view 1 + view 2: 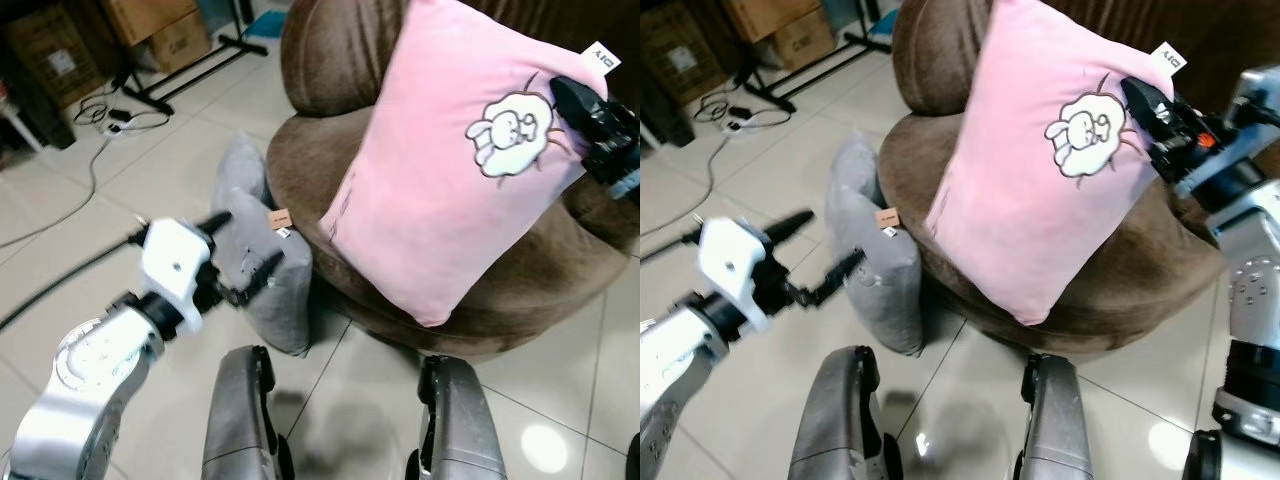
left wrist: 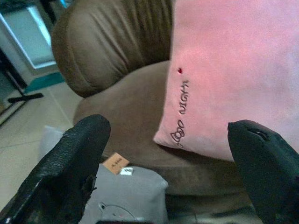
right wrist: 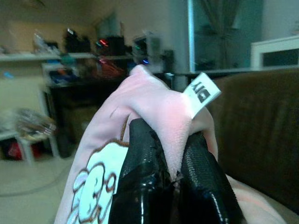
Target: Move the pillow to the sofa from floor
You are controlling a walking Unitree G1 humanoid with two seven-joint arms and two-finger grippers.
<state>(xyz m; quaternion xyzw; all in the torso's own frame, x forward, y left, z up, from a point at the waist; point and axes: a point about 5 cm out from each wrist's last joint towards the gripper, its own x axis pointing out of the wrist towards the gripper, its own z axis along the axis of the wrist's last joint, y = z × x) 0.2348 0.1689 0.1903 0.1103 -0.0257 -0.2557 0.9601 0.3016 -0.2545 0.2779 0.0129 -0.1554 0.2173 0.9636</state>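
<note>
A pink pillow [image 1: 455,160] with a white sheep patch stands tilted on the seat of the brown sofa [image 1: 330,165], leaning toward its backrest. My right gripper [image 1: 1145,105] is shut on the pillow's upper corner beside the white tag [image 3: 202,89]; the fabric is pinched between its fingers [image 3: 142,158]. My left gripper [image 1: 245,255] hangs open low at the left, just in front of a grey pillow [image 1: 262,255] on the floor. In the left wrist view the open fingers [image 2: 70,163] frame the sofa and the pink pillow's lower edge [image 2: 224,93].
The grey pillow leans against the sofa's base on the tiled floor [image 1: 150,170]. Cardboard boxes [image 1: 160,30], a black stand foot [image 1: 185,65] and cables with a power strip [image 1: 105,125] lie at the far left. My legs [image 1: 240,420] show at the bottom.
</note>
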